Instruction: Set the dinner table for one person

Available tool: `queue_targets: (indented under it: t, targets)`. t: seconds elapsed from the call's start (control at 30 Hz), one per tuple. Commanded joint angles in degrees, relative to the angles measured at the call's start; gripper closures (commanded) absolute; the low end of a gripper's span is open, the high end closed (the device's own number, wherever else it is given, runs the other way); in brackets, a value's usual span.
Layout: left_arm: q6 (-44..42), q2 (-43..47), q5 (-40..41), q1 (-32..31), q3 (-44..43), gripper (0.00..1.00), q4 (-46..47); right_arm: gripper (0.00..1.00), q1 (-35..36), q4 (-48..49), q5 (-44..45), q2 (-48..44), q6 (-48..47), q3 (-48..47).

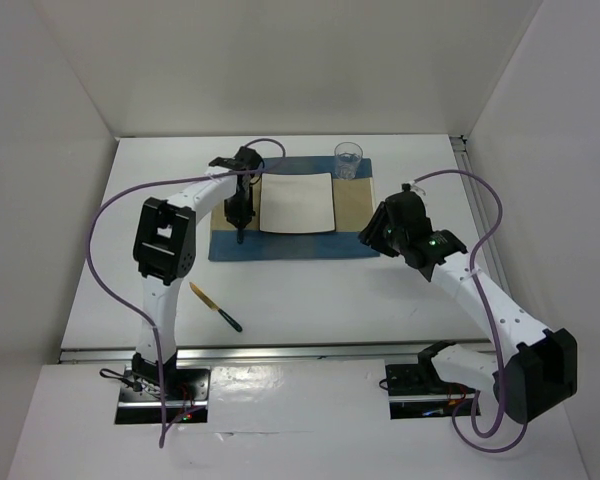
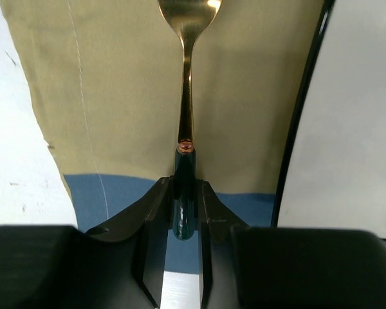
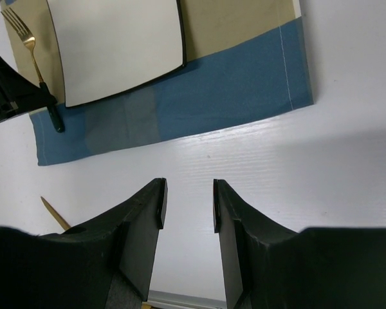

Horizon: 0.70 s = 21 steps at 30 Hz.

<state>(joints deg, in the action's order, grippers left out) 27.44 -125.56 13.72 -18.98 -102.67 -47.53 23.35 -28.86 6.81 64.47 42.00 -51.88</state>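
White bench (image 1: 310, 300) spread wide under everything, walled in white on three sides, with both arm bases at its near edge.

Near left, on bare bench and well apart from the cloth: a knife (image 1: 216, 308) with a gold blade and dark handle, lying on a slant.

Further back, left fingers (image 1: 240, 228) pointing down over the left edge of a blue-and-tan placemat (image 1: 290, 246). Closed to a narrow gap around the dark green handle of a fork (image 2: 185, 96). Gold stem and tines reaching away over the tan stripe, just beside the plate's left rim. Hard to tell from these angles whether resting on the cloth or held just above it.

Centred on the placemat: a square white plate (image 1: 297, 203) with a thin dark rim, lying flat.

Past the plate's far right corner, at the back edge of the placemat: a clear glass (image 1: 348, 160), upright.

Rightmost, right fingers (image 1: 370, 237) parted a moderate way, gripping nothing. Hanging above the bench at the placemat's right end, with the blue corner just beyond the tips in the wrist view.
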Motion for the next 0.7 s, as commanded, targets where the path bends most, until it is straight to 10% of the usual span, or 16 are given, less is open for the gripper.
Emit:
queue_targets:
  t: [0.0, 0.37, 0.67]
  targets:
    - [-1.69, -1.44, -1.94, 1.49, -2.80, 1.00, 0.77, 0.54, -0.33, -1.46, 2.07, -1.71, 2.20, -2.00]
    - [-2.22, -4.96, -4.22, 2.02, -5.78, 1.00, 0.15, 0.55, -0.33, -1.99, 2.60, -2.24, 3.35, -2.00]
    - [-1.60, -6.01, -4.22, 2.02, -8.07, 0.74, -0.46, 0.53, -0.33, -1.99, 2.60, -1.71, 3.35, -2.53]
